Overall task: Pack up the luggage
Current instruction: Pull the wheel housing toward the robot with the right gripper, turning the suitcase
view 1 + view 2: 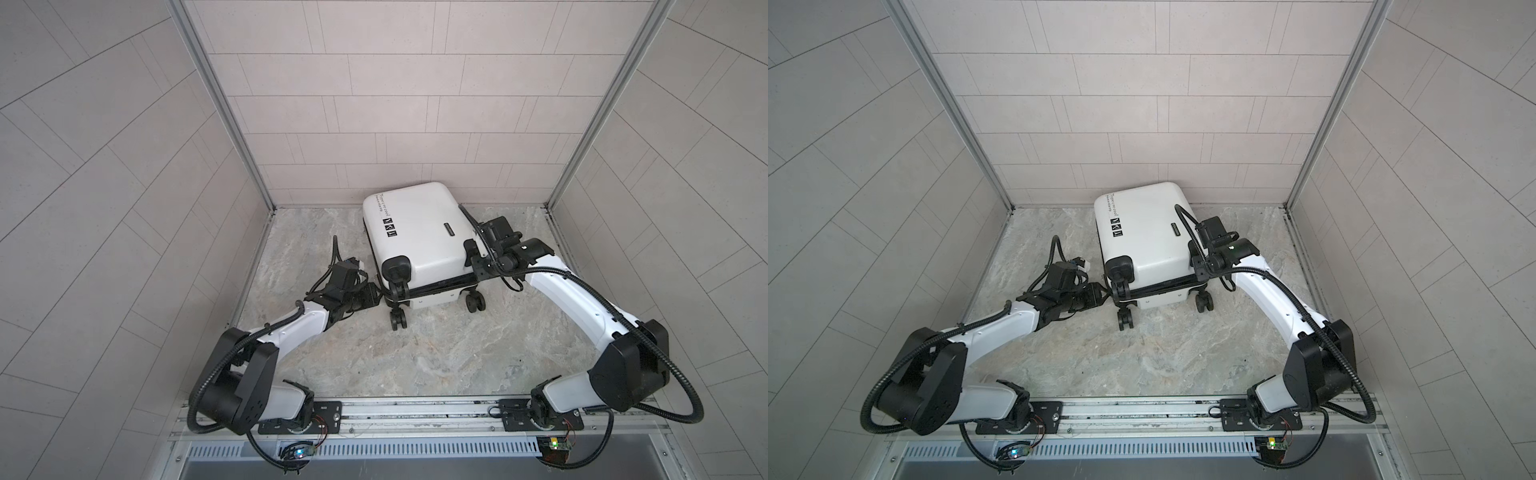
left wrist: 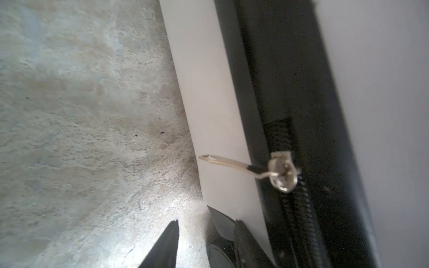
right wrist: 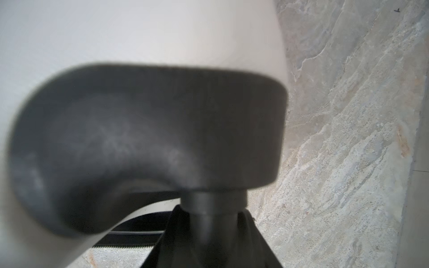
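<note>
Both top views overhead; wrist views near luggage (image 2: 209, 116).

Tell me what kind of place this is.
Probably a robot test booth, not a real room: tile-print wall panels in aluminium framing, a stone-look surface, and two arms bolted to a rail.

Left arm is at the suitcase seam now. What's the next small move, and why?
Probably ease the left gripper forward until its jaws straddle the silver zipper pull. In the left wrist view the pull sticks out free from the seam of the luggage, just ahead of the open, empty jaws, so closing now would likely catch nothing.
</note>
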You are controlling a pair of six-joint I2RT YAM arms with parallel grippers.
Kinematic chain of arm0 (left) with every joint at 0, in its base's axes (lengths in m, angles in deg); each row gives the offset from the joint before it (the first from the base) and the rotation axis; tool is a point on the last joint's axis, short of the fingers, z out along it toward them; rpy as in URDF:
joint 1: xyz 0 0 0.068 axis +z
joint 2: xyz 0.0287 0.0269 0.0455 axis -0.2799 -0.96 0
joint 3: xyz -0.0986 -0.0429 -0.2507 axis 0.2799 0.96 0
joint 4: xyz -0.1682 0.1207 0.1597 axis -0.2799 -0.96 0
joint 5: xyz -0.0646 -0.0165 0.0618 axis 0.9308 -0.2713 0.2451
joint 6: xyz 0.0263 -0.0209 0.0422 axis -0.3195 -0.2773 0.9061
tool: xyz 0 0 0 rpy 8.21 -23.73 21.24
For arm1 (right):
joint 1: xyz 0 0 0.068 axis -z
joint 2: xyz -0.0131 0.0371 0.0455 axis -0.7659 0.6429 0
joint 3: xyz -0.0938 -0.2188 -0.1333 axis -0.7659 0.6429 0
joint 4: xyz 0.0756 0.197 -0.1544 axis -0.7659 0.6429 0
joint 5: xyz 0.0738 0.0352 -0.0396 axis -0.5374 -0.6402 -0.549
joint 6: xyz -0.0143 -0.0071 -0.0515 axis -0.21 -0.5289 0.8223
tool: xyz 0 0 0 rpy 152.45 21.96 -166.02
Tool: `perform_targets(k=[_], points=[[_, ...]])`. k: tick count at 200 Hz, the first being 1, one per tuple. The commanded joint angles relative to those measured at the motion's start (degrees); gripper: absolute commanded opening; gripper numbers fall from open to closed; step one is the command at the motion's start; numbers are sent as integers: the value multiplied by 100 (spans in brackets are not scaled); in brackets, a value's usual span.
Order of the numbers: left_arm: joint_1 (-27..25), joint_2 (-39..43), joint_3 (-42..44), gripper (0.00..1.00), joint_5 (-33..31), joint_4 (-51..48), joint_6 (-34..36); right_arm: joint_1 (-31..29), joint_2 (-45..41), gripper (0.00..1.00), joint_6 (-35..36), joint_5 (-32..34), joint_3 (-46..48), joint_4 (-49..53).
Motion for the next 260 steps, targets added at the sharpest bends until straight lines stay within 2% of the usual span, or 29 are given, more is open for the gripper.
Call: perform_targets(k=[1,14,25,77,108,144,158,174,186,207,231,247,260], points=[[-321,-191,-328,46,173,500,68,255,-236,56,-175,61,-7,-236],[-449,-329,-393,46,141,638,29,337,-240,67,-196,-7,-35,-203],[-529,-447,-429,46,123,824,-47,356,-255,71,-230,-3,-105,-137],[-730,-896,-680,45,119,1294,-95,365,-613,75,-500,342,-594,438],[-730,-92,-392,45,-224,947,318,327,-1171,75,-485,-125,-446,204],[-730,1539,277,47,-934,724,837,112,-1557,75,-711,-655,-442,177],[-734,2154,617,53,-1259,985,1033,-187,-1568,74,-756,-812,-493,184],[-730,2751,911,68,-1753,1073,1052,-648,-1510,73,-793,-831,-564,220],[-728,3066,1006,76,-2042,933,1132,-954,-1452,73,-862,-921,-582,186],[-706,3279,1131,99,-2118,821,1284,-1480,-1332,74,-1006,-966,-574,92],[-712,2912,1184,100,-2057,773,1200,-2105,-1074,77,-1138,-889,-600,38],[-708,2409,1319,100,-1800,1238,1084,-2435,-850,78,-1231,-796,-613,-21],[-702,1926,1445,92,-1516,1768,1043,-2647,-662,78,-1301,-706,-656,-18]])
